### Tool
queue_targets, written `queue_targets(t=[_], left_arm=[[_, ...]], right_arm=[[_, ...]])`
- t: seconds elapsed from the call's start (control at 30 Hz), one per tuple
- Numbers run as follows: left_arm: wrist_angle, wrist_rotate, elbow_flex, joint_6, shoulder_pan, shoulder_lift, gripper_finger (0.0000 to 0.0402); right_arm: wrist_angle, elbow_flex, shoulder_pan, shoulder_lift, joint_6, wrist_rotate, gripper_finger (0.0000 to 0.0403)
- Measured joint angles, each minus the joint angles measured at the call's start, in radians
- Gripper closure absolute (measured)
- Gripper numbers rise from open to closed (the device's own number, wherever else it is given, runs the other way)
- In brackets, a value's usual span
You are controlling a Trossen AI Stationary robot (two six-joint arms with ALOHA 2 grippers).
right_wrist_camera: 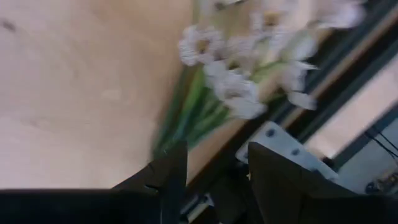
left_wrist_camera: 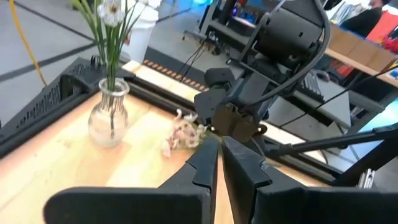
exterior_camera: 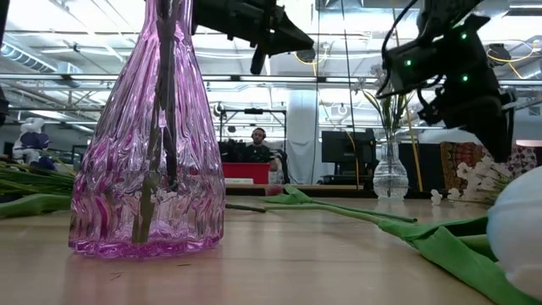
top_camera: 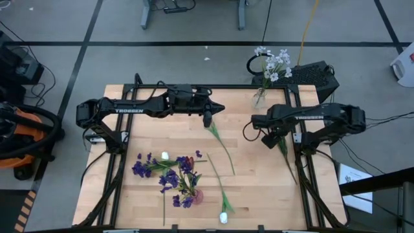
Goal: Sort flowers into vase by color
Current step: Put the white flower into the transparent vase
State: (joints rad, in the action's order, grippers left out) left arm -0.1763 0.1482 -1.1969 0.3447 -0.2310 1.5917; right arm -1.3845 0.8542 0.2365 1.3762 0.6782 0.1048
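Observation:
My left gripper [top_camera: 208, 120] is shut and empty, high above the table's middle [exterior_camera: 258, 58]; below it lies a green-stemmed flower [top_camera: 223, 150]. My right gripper [top_camera: 267, 137] is open, above a white blossom spray [right_wrist_camera: 249, 68] that lies at the table's right edge [left_wrist_camera: 183, 134]. A clear vase [top_camera: 260, 97] at the far right holds white sprays. A pink vase [exterior_camera: 148, 169] stands upright near the front with purple flowers in it. More purple flowers [top_camera: 158, 169] and a white tulip bud [top_camera: 224, 217] lie on the table.
The table's black frame rail [top_camera: 304, 175] runs close beside the white spray. A second white bud [top_camera: 165, 155] lies among the purple flowers. Bare wood shows at the table's left [top_camera: 123, 194] and between the arms [top_camera: 239, 123]. A person sits far behind the table [exterior_camera: 258, 144].

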Motion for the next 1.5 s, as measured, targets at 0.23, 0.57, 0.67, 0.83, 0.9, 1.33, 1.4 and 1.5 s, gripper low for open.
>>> queue_targets(t=[0.23,0.57,0.67,0.83,0.9,1.33,1.4,1.5], left_arm=[[0.009,0.0,0.0,0.013,0.014,0.0,0.0372],[0.006,0.001,0.0,0.011,0.018,0.0,0.0372],[0.006,0.001,0.0,0.009,0.018,0.0,0.0372],[0.007,0.001,0.0,0.009,0.018,0.0,0.0372],[0.007,0.002,0.0,0.009,0.018,0.0,0.0372],[0.003,0.039,0.0,0.015,0.025,-0.012,0.0372],[0.003,0.039,0.0,0.015,0.026,-0.023,0.0372],[-0.033,0.039,0.0,0.016,0.025,-0.025,0.0372]], right_arm=[[0.1,-0.08,-0.001,0.016,0.038,-0.07,0.0243],[0.332,-0.293,0.012,0.038,0.069,-0.139,0.0246],[0.375,-0.323,0.012,0.05,0.065,-0.149,0.0265],[0.469,-0.24,-0.005,0.042,0.023,-0.138,0.0347],[0.611,-0.181,-0.009,0.027,-0.012,-0.119,0.0384],[0.913,0.089,-0.016,-0.157,-0.221,-0.007,0.04],[0.916,0.123,-0.016,-0.198,-0.268,0.055,0.04],[0.948,0.162,-0.015,-0.258,-0.345,0.123,0.0401]])
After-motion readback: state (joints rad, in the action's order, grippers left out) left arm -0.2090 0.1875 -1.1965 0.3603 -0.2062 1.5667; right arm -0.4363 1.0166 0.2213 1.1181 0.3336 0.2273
